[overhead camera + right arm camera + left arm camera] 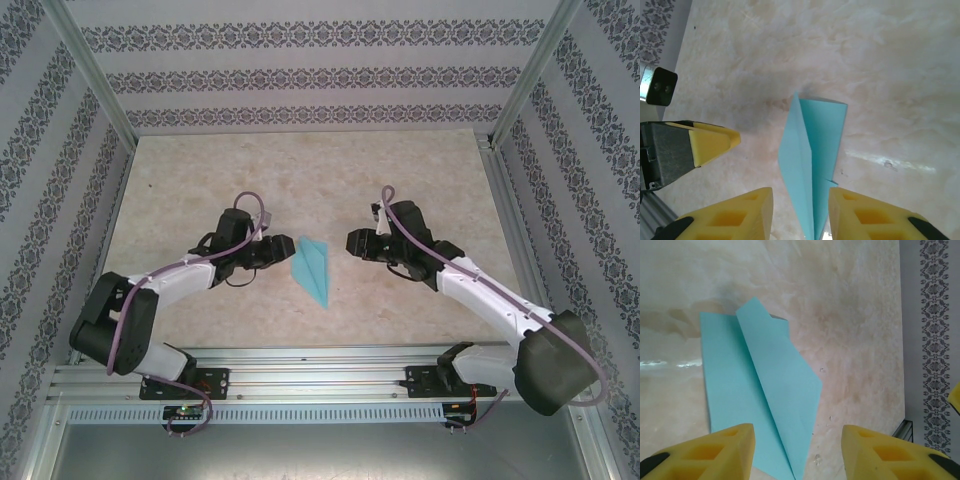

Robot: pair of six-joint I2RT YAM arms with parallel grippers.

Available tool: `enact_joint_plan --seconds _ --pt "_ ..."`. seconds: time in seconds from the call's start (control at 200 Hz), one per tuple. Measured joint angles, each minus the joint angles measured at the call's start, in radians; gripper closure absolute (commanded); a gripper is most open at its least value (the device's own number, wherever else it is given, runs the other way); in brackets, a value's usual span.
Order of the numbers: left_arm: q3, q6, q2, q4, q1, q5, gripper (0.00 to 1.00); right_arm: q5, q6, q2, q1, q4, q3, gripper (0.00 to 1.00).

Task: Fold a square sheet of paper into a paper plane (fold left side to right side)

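Left fingers [720, 450] are spread apart with nothing pinched, and the right fingers [740, 215] are parted too, not clamping anything. The paper plane [313, 270] just lies loose on the marbled tabletop [200, 180] between the two of them, near both, angled, with its pointed tip toward the near edge. Layered creases are visible on top.
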Motion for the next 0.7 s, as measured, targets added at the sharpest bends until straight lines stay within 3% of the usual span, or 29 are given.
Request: enact_joint_plan --seconds 0.27,0.699 --pt "0.078 -0.024 0.210 0.066 -0.026 -0.029 0.55 -0.032 -0.001 -0.077 -0.074 -0.003 -0.133 0.65" --pt "0.191 -0.024 0.357 0.072 -0.026 -0.032 0.59 -0.095 0.000 -0.074 -0.093 0.018 -0.165 0.70"
